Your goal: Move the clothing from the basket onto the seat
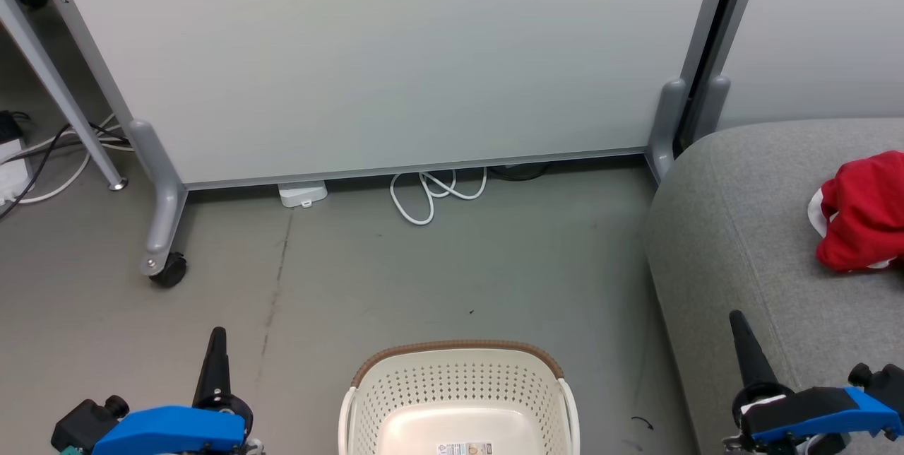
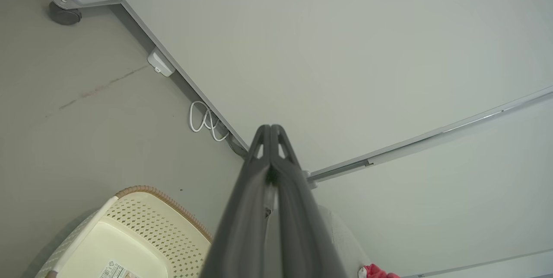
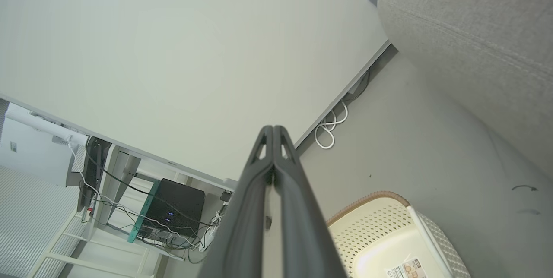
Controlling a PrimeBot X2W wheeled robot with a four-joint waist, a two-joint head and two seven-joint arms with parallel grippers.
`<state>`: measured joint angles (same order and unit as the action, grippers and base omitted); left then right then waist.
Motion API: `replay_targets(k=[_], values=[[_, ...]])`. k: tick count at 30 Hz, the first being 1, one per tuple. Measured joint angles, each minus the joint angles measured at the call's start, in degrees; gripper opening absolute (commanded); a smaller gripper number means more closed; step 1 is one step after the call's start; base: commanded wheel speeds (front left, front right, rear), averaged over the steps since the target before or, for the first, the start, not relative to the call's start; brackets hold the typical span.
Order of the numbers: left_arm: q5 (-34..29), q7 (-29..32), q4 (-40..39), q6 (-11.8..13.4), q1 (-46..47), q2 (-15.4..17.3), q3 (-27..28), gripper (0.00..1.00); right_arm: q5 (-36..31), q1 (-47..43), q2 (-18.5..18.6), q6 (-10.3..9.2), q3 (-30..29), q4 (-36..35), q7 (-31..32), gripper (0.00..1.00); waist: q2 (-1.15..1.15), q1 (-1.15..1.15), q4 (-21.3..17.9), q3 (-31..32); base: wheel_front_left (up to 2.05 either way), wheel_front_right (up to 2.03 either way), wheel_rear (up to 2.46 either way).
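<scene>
Red clothing (image 1: pixel 865 211) with white trim lies bunched on the grey seat (image 1: pixel 741 229) at the right edge of the head view; a scrap of it (image 2: pixel 378 271) shows in the left wrist view. The cream basket (image 1: pixel 459 398) stands on the floor at bottom centre, its inside bare down to the bottom label (image 1: pixel 464 448). It also appears as the basket (image 2: pixel 129 235) and basket (image 3: pixel 389 235) in the wrist views. My left gripper (image 1: pixel 217 333) is shut, left of the basket. My right gripper (image 1: pixel 736 317) is shut, over the seat's front edge, holding nothing.
A white partition panel (image 1: pixel 381 52) on castered grey feet (image 1: pixel 166 268) stands behind the basket. A coiled white cable (image 1: pixel 434 193) and a small white box (image 1: pixel 302 193) lie at its base. Desk legs and cables (image 1: pixel 42 151) are at far left.
</scene>
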<state>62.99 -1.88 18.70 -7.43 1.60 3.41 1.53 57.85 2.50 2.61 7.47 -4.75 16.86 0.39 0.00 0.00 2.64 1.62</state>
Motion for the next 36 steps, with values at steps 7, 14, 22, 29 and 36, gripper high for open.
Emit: replay_targets(k=[7, 14, 22, 29, 36], values=[[3.8, 1.2, -0.6, 0.0, 0.7, -0.1, 0.7, 0.00, 4.6, 0.5, 0.0, 0.00, -0.2, -0.4, 0.6, 0.00, 0.00, 0.00, -0.3, -0.2, 0.00, 0.00, 0.00], [7.3, 2.1, -1.2, 0.0, 1.1, -0.1, 1.4, 0.00, 8.8, 0.9, 0.0, 0.00, -0.5, -0.7, 1.6, 0.00, 0.00, 0.00, -0.5, -0.4, 0.00, 0.00, 0.00], [11.2, 3.2, -1.8, 0.0, 1.7, -0.2, 1.9, 0.00, 13.2, 1.4, 0.0, 0.00, -0.7, -1.1, 2.3, 0.00, 0.00, 0.00, -0.8, -0.6, 0.00, 0.00, 0.00], [14.3, 4.2, -2.3, 0.0, 2.1, -0.2, 2.5, 0.00, 16.9, 1.7, 0.0, 0.00, -0.9, -1.4, 3.1, 0.00, 0.00, 0.00, -1.1, -0.8, 0.00, 0.00, 0.00], [17.3, 4.9, -2.8, 0.0, 2.5, -0.3, 3.0, 0.00, 20.4, 2.0, 0.0, 0.00, -1.1, -1.6, 3.6, 0.00, 0.00, -0.01, -1.4, -0.9, 0.00, 0.00, 0.00]])
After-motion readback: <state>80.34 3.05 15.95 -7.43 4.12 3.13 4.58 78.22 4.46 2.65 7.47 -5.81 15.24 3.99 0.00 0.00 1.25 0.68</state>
